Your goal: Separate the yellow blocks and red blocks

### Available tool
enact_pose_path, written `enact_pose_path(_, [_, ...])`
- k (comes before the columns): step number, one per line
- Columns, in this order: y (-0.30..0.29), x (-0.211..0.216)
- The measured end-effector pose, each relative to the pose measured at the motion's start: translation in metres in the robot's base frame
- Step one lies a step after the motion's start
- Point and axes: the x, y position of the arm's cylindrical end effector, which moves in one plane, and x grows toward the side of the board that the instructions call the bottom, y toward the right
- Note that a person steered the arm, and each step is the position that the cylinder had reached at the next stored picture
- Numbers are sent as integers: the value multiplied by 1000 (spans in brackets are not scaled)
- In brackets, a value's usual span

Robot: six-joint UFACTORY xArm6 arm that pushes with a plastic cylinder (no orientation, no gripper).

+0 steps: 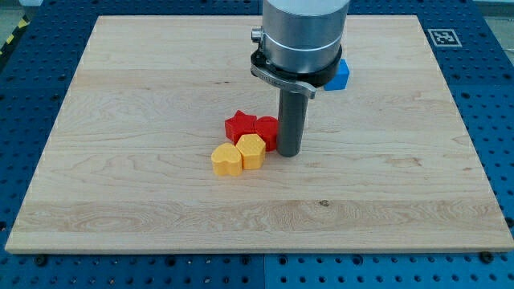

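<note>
Near the board's middle a red star-shaped block (239, 126) and a second red block (266, 129) lie side by side. Just below them sit two yellow blocks, one with a rounded shape (226, 160) on the view's left and one (251, 150) touching the red blocks. My tip (289, 152) stands on the board right against the second red block's right side, to the right of the whole cluster.
A blue block (340, 75) lies near the view's top, partly hidden behind the arm's grey body (303, 36). The wooden board (120, 201) sits on a blue perforated table. A marker tag (442, 37) is at the board's top right corner.
</note>
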Motion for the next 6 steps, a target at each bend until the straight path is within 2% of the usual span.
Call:
enact_pose_path(3, [1,0])
enact_pose_path(6, [-89,-1])
